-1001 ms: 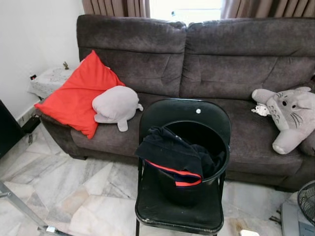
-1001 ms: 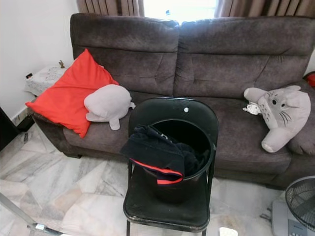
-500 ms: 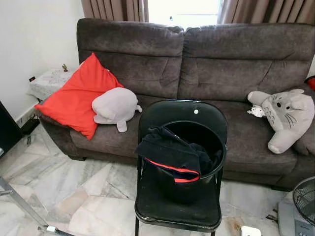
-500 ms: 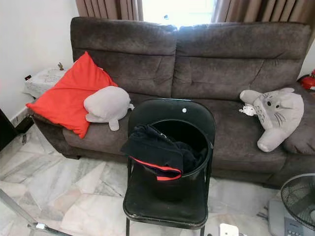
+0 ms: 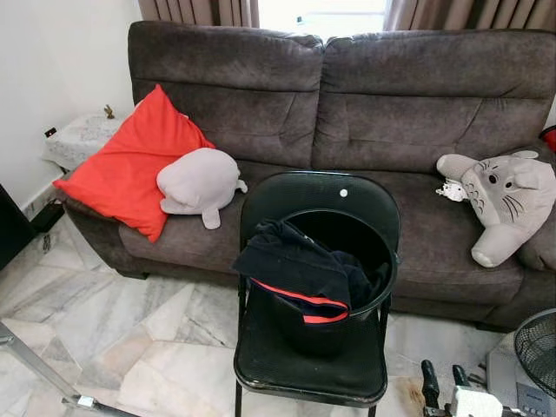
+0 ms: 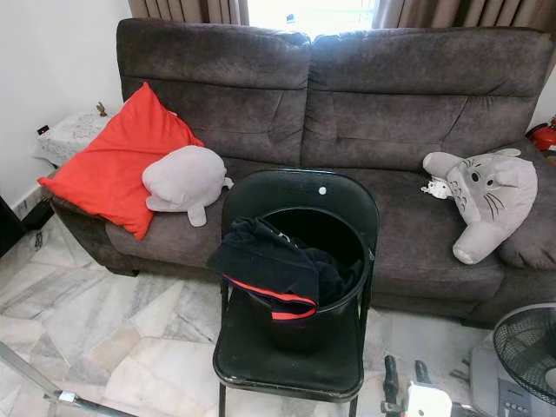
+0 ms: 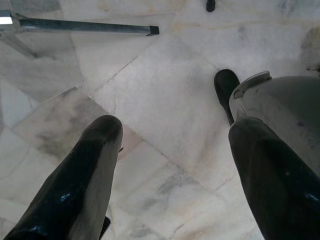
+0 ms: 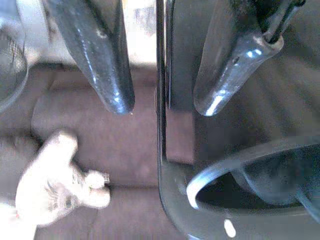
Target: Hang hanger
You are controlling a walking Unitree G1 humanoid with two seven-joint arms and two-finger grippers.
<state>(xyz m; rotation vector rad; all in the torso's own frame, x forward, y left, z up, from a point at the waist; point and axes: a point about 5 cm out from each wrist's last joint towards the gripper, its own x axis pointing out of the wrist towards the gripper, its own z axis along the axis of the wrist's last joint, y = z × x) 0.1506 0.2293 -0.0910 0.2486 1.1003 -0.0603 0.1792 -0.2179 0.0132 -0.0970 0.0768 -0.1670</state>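
A black folding chair (image 5: pixel 313 375) stands before the sofa, carrying a black bucket (image 5: pixel 387 280). Dark clothing with red trim (image 5: pixel 295 265) spills over the bucket's left rim. My right gripper (image 5: pixel 441 373) comes up at the lower right, just right of the chair's seat, open with nothing between its fingers. In the right wrist view the right gripper (image 8: pixel 164 107) looks past the chair's edge (image 8: pixel 161 150) at the bucket's rim (image 8: pixel 210 172). My left gripper (image 7: pixel 175 127) hangs open over the marble floor.
A dark grey sofa (image 5: pixel 391 113) runs behind the chair, with a red cushion (image 5: pixel 130 169), a grey plush (image 5: pixel 200 181) and a grey cat-like plush (image 5: pixel 504 195) on it. A floor fan (image 5: pixel 534 343) stands at the right. A metal rack leg (image 5: pixel 35 365) crosses the floor at the left.
My right gripper has risen into view at the lower right beside the chair. The camera has shifted slightly; chair, bucket and clothing have stayed put.
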